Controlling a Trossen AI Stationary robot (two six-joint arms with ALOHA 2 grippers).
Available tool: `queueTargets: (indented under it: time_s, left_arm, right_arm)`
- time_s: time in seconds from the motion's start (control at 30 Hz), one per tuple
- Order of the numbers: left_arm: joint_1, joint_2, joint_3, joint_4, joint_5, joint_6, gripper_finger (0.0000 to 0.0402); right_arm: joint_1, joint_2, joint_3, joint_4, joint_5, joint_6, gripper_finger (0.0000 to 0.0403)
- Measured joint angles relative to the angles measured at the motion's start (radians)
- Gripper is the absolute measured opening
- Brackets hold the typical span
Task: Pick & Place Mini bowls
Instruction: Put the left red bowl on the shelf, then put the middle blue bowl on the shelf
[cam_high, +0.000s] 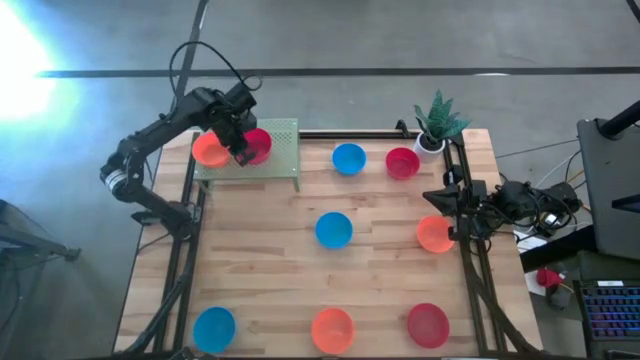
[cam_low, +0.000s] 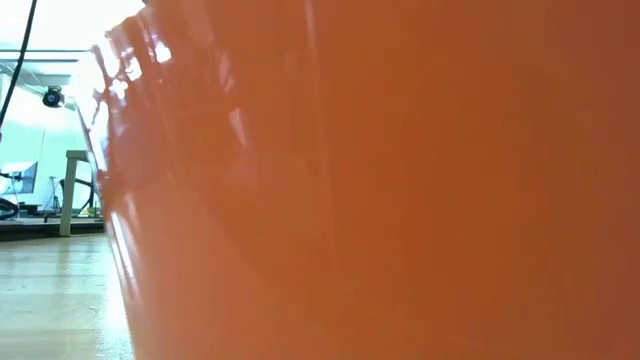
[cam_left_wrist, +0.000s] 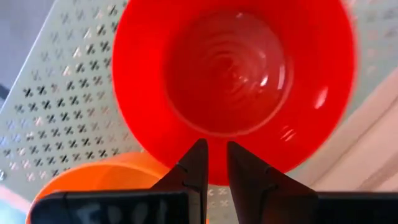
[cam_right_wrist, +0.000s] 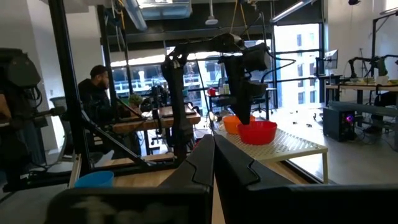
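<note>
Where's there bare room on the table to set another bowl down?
Free wood lies between the center blue bowl and the table's left edge, and between that bowl and the front row. The green rack is crowded: red bowl, orange bowl, left gripper.

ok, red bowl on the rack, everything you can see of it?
The red bowl is glossy plastic, round and shallow, with concentric rings inside, empty and upright. It sits on the pale green perforated rack at the table's far left corner, beside an orange bowl. The left gripper's fingers pinch its near rim.
</note>
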Motion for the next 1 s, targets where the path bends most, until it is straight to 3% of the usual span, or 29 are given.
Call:
queueTargets:
  time_s: [0.63, 1.0]
  left_arm:
    - [0.000, 0.000, -0.004, -0.033, -0.100, -0.023, 0.0051]
    - [-0.031, -0.048, 0.152, -0.033, -0.054, -0.066, 0.0051]
  right_arm:
    - [0.000, 0.000, 0.000, 0.000, 0.000, 0.000, 0.0008]
    - [0.000, 0.000, 0.000, 0.027, 0.039, 0.002, 0.0008]
